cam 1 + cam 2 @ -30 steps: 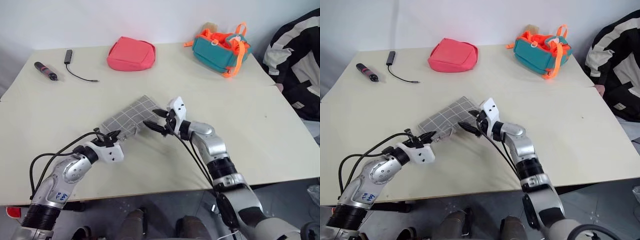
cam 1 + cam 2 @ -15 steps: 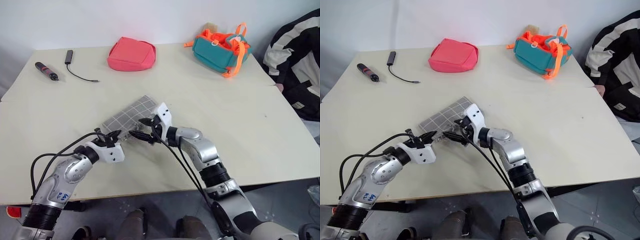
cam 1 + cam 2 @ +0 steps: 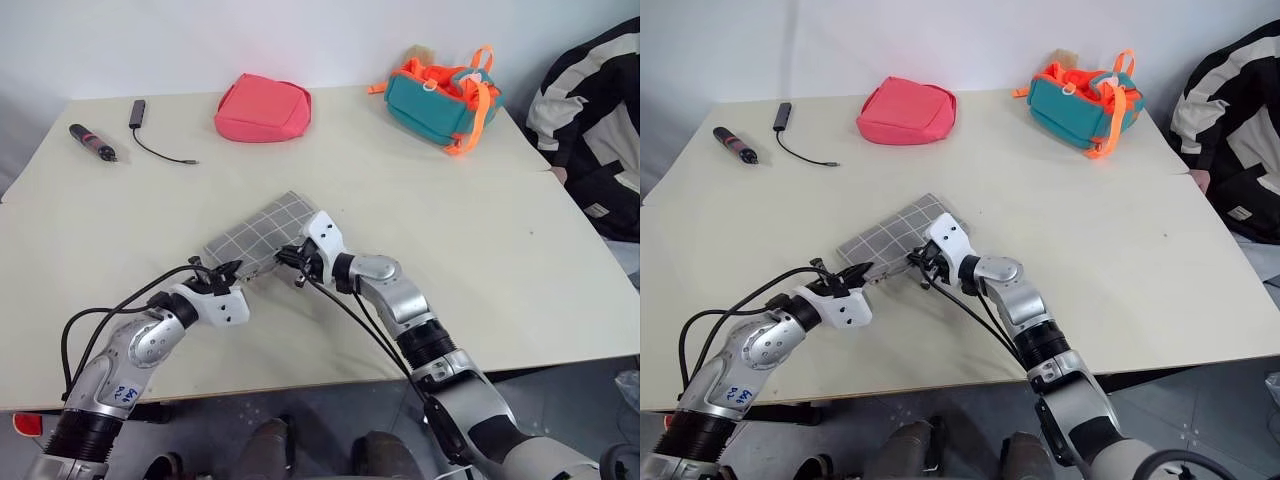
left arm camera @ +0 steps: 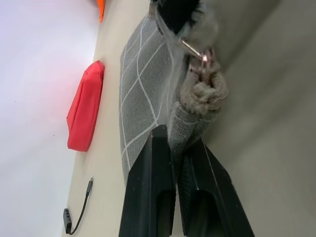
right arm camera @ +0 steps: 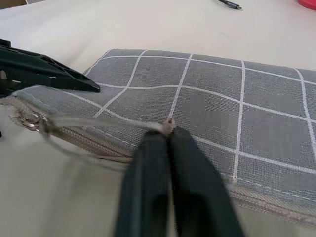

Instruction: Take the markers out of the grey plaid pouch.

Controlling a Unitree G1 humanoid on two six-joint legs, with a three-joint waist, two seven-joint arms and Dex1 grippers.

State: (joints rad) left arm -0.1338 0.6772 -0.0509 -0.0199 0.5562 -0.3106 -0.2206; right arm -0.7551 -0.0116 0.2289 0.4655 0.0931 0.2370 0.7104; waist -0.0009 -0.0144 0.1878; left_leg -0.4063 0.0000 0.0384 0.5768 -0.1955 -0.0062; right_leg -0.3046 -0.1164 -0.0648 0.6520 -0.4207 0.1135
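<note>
1. Pale tabletop, mid-task: the grey plaid pouch lies flat near its centre, zip edge toward the robot.
2. Left gripper is clamped on the pouch's corner, apparently anchoring it.
3. Right gripper, fingers pinched together at the zip edge, seems to hold the thin pull.
4. Pouch looks zipped; no markers visible, presumably inside.

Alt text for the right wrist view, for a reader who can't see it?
The right gripper, shut, pinches the thin pull tab at the zip edge of the grey plaid pouch lying on a pale table. The left gripper's black fingers clamp the pouch's left corner.
</note>
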